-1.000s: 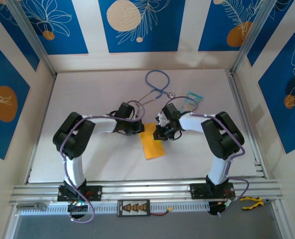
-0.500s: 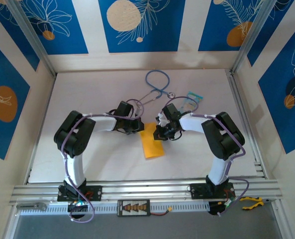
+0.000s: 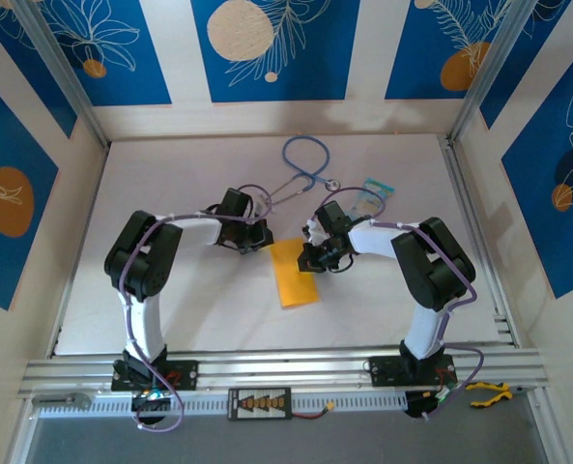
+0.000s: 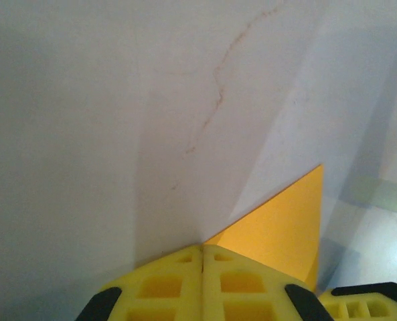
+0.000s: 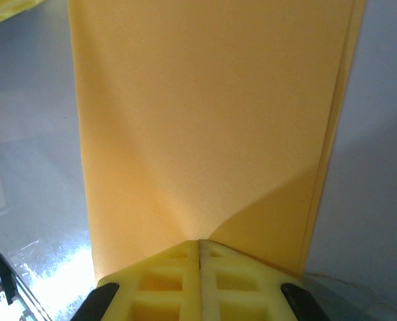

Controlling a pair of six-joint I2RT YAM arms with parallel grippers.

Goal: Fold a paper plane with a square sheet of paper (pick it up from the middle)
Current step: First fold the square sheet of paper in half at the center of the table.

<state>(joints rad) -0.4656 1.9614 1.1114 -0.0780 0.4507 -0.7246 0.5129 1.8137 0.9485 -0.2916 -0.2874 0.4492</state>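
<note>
The orange sheet (image 3: 294, 274), folded to a rectangle, lies flat mid-counter (image 3: 170, 184) between the arms, with the right end effector (image 3: 308, 259) closed, its tips at the sheet's right edge, and the left end effector (image 3: 258, 236) closed too, just beside the far left corner.

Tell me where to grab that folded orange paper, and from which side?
Probably its near short edge, coming in low from the robot's side. The folded orange paper lies flat on the table, too thin to pinch from above, and the left gripper and right gripper sit toward its far end, jaws shut.
</note>
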